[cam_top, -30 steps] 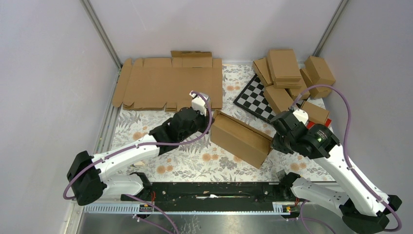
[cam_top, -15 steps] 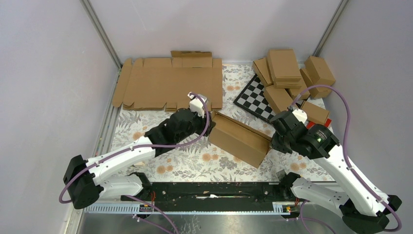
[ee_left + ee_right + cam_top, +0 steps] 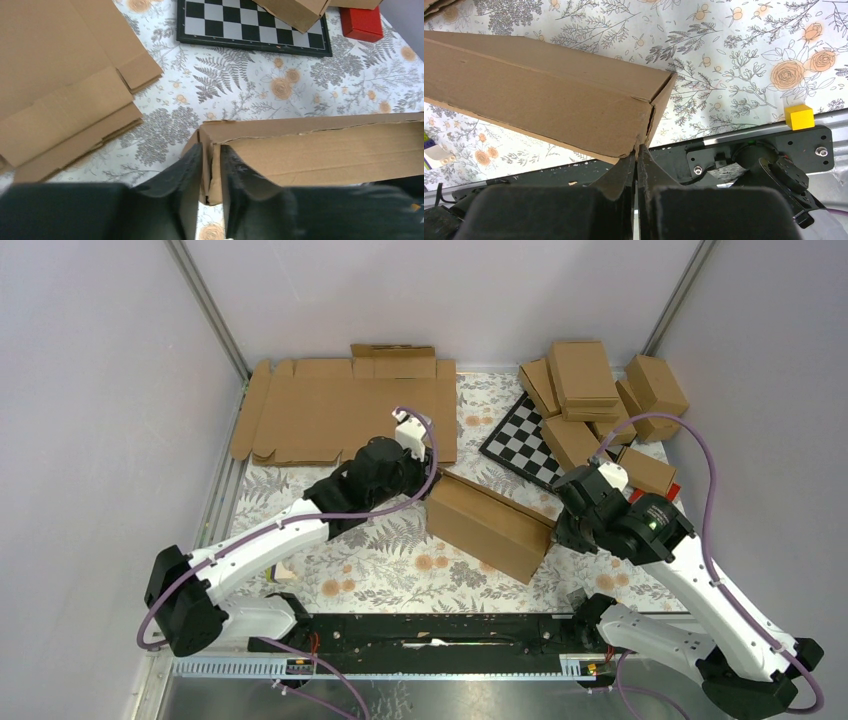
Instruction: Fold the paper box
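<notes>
The paper box (image 3: 490, 525) lies as a long brown carton across the middle of the flowered mat. My left gripper (image 3: 428, 486) is at its left end. In the left wrist view the black fingers (image 3: 192, 165) stand on either side of the box's end wall (image 3: 216, 165), and the left gripper (image 3: 211, 150) is closing on that wall. My right gripper (image 3: 556, 524) is at the box's right end. In the right wrist view the right gripper (image 3: 636, 152) is shut, its tips meeting just under the box's lower corner (image 3: 641, 140). I cannot tell whether cardboard is pinched there.
Flat cardboard blanks (image 3: 345, 415) lie at the back left. A pile of finished boxes (image 3: 590, 390) stands at the back right, beside a checkerboard (image 3: 525, 445) and a red block (image 3: 362, 22). A yellow cube (image 3: 799, 116) sits on the black rail (image 3: 430, 630) at the near edge.
The left gripper went from shut to open, then closed in around the box's left end wall. The left arm swung back a little. The box slid slightly left, and the right gripper followed it.
</notes>
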`<state>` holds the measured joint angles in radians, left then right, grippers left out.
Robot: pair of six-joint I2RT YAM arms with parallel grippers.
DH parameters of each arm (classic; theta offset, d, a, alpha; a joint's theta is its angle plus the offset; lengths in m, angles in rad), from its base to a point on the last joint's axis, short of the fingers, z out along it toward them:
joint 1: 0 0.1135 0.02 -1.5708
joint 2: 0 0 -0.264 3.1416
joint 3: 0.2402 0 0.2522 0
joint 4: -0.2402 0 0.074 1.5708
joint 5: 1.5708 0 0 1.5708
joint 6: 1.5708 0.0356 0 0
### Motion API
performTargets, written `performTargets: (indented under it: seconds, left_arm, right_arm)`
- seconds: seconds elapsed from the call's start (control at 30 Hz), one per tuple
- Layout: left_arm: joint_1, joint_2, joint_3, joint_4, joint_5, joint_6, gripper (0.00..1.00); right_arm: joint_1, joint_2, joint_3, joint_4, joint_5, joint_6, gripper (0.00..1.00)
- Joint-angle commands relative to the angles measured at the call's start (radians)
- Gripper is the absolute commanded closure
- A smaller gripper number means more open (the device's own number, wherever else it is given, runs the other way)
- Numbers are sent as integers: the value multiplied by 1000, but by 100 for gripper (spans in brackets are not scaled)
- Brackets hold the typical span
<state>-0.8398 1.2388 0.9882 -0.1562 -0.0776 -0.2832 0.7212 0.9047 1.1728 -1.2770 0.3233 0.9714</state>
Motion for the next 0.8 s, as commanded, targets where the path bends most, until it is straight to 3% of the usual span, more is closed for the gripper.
performTargets:
  seconds: [0.0,0.1,0.77]
  left_arm:
    - [2,13,53,-6,25,30,83]
    - [1,11,40,-6,14,38,100]
    - [-2,-98,-226,173,18,24,100]
  right_arm:
    - [6,13,-2,5,-24,-10,100]
    - [5,13,-5,6,-28,-7,100]
    - [4,14,-171,57,-82,27,100]
